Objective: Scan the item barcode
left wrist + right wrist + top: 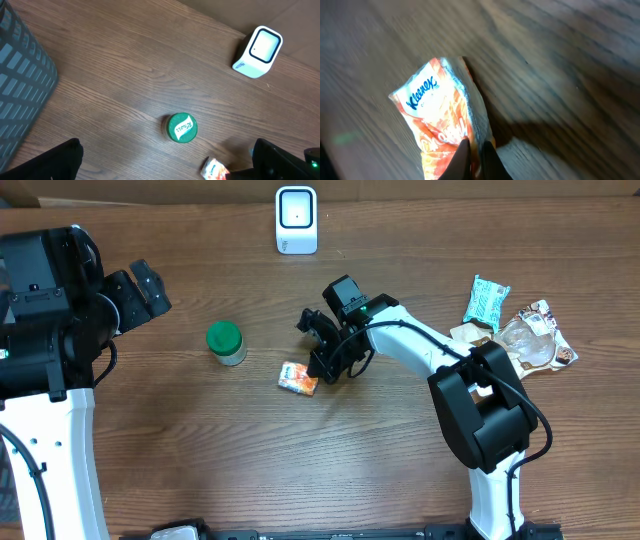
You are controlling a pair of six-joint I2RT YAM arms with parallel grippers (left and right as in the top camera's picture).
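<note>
Right hand (475,146) pinches the tissue pack (440,110) by its edge; thin hold might slip; left hand (150,288) wide open.

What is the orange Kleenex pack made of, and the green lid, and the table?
The Kleenex pack looks like thin plastic film: it is shiny and crinkled, with a sealed edge. The green lid is probably hard plastic: smooth, round, with a white printed label. The table looks like wood or a wood-look top: brown grain lines with a dull sheen.
</note>
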